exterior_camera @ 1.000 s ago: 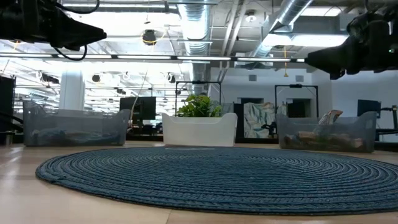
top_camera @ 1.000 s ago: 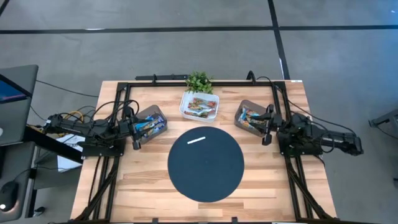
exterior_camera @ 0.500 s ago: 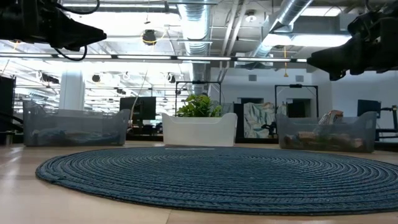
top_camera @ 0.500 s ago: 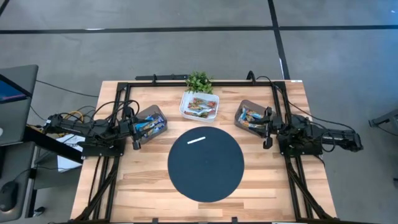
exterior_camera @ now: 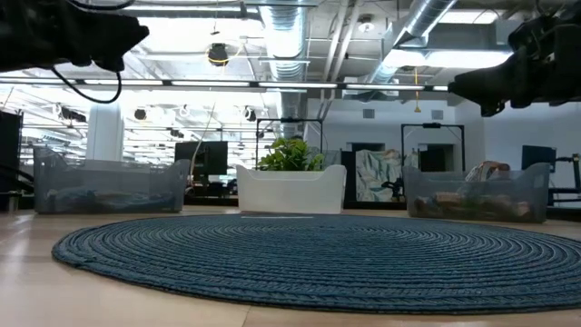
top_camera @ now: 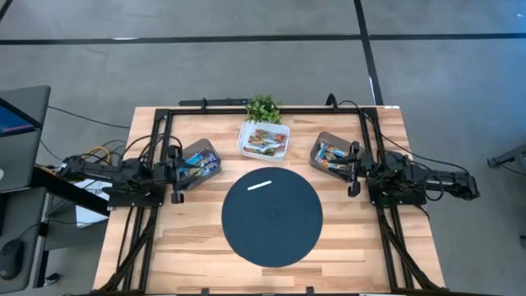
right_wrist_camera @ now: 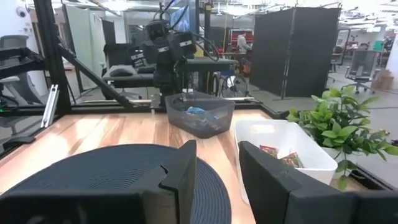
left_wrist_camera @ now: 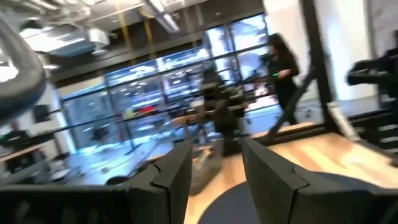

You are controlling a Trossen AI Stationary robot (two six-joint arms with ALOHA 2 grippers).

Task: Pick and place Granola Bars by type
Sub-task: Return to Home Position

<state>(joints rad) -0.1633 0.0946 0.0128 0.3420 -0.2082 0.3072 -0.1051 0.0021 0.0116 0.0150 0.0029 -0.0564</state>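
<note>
Granola bars in shiny orange, blue and red wrappers lie in three bins along the table's far half: a clear left bin, a white middle bin and a clear right bin. My left gripper hovers open just near of the left bin, and its fingers stand apart in the left wrist view. My right gripper hovers open beside the right bin's near right corner, pointing across the table. Neither holds a bar.
A round dark blue woven mat covers the table's middle, with a thin white strip lying on its far part. A small green plant stands behind the white bin. A black frame runs round the table. A person walks beyond it.
My left arm has drawn back a little toward the table's left and near side, away from the left bin; in the low view it has risen toward the picture's top edge. The bars and the bins have not moved.
</note>
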